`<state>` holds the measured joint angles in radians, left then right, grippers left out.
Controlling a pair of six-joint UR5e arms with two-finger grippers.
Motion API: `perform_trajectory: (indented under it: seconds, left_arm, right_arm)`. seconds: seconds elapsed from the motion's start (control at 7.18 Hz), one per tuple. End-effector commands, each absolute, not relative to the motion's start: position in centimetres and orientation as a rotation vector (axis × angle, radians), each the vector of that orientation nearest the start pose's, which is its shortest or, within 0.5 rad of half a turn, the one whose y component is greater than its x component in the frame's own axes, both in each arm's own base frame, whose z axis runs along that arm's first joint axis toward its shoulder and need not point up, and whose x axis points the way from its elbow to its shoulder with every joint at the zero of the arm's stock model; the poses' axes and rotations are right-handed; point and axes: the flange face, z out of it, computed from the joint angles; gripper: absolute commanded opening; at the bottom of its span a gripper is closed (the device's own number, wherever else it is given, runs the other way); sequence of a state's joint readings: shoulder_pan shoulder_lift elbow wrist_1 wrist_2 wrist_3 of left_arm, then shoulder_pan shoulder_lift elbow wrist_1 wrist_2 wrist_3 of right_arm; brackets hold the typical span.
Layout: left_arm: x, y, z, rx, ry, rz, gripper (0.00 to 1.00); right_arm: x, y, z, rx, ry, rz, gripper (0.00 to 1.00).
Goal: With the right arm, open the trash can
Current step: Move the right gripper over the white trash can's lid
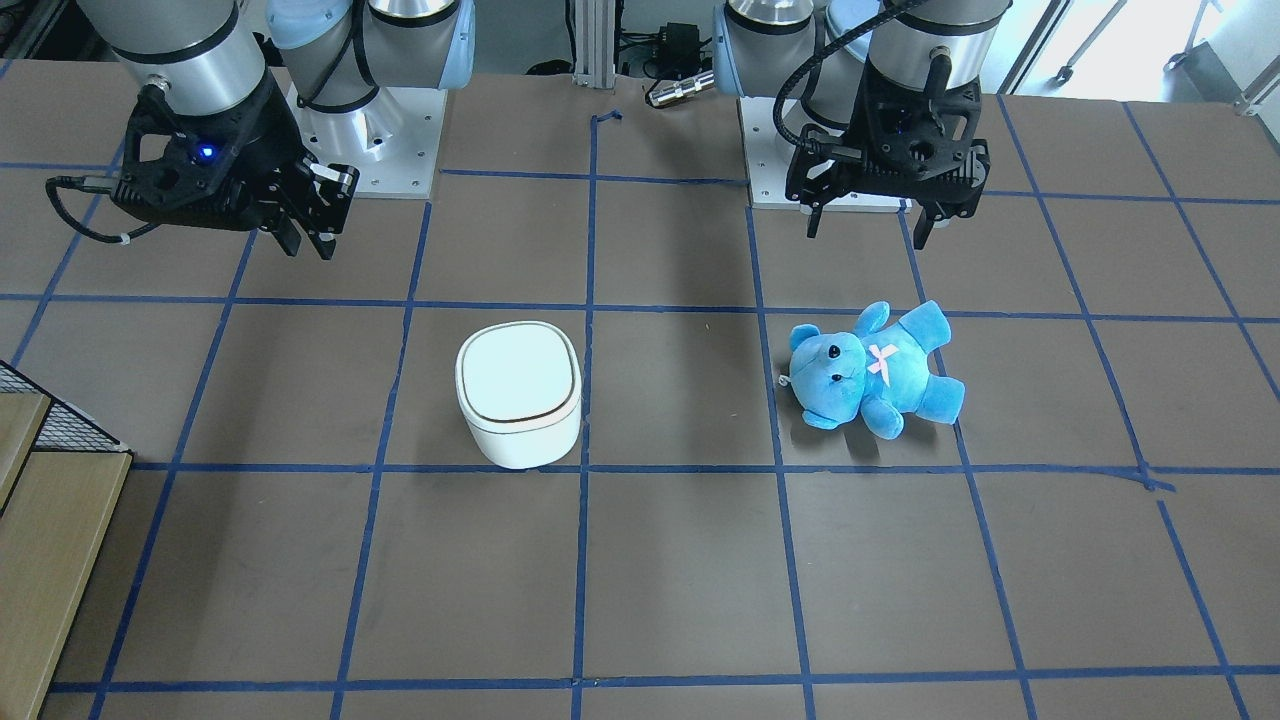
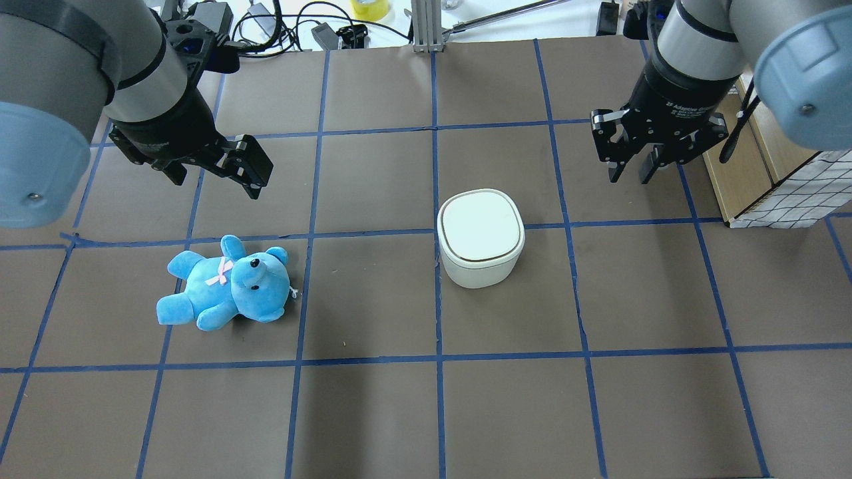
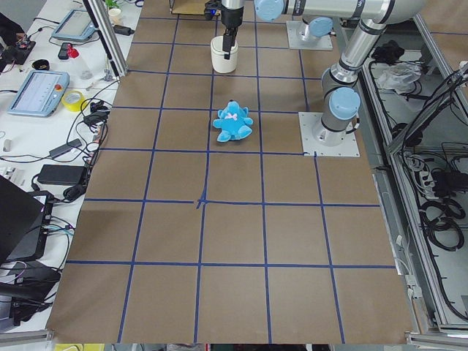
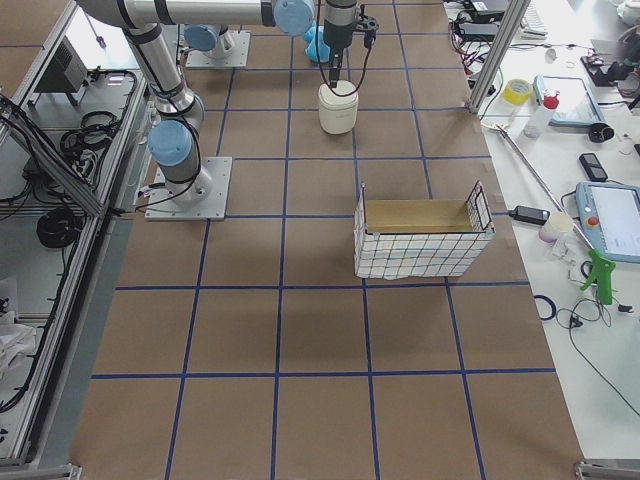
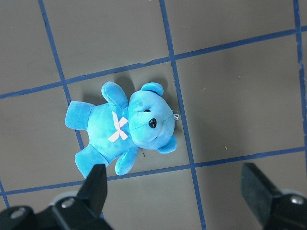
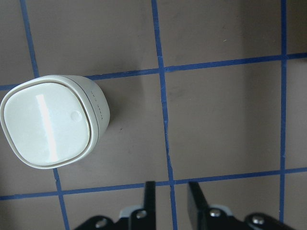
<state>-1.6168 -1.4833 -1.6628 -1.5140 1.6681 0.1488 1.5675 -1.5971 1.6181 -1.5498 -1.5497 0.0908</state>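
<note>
The white trash can [image 1: 519, 392] stands near the table's middle with its flat lid down; it also shows in the overhead view [image 2: 480, 236] and at the left of the right wrist view [image 6: 50, 127]. My right gripper [image 1: 308, 242], the one with the blue light, hangs above the table behind and to the side of the can, apart from it. Its fingers stand close together with a narrow gap and hold nothing [image 6: 170, 201]. My left gripper [image 1: 868, 225] is wide open and empty above the blue teddy bear [image 1: 872, 370].
The bear lies on its back on the robot's left half of the table [image 2: 226, 283]. A wire basket with a cardboard liner [image 2: 785, 193] stands at the table edge on the robot's right, near the right arm. Blue tape lines grid the brown table.
</note>
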Motion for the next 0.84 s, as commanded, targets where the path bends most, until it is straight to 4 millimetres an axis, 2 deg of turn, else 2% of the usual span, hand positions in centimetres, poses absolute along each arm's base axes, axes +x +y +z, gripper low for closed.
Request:
perform_trajectory:
  seconds: [0.0, 0.14, 0.28, 0.42, 0.56, 0.7]
  left_arm:
    - [-14.5, -45.4, 49.0, 0.292, 3.028, -0.072, 1.00]
    - [-14.5, -45.4, 49.0, 0.292, 3.028, -0.072, 1.00]
    - [-14.5, -45.4, 49.0, 0.292, 3.028, -0.072, 1.00]
    - [-14.5, -45.4, 49.0, 0.292, 3.028, -0.072, 1.00]
    - [-14.5, -45.4, 49.0, 0.292, 3.028, -0.072, 1.00]
    - [-14.5, -45.4, 49.0, 0.292, 3.028, -0.072, 1.00]
  right_arm:
    - [14.3, -49.1, 45.8, 0.158, 3.052, 0.098, 0.02]
    - [15.1, -49.4, 45.2, 0.145, 3.049, 0.100, 0.00]
    - [17.5, -49.8, 44.2, 0.091, 3.052, 0.090, 0.00]
    - [19.6, -50.7, 43.2, 0.169, 3.052, 0.040, 0.00]
    - [21.8, -50.8, 41.9, 0.151, 3.058, 0.048, 0.00]
    - [23.3, -51.2, 40.5, 0.116, 3.063, 0.049, 0.00]
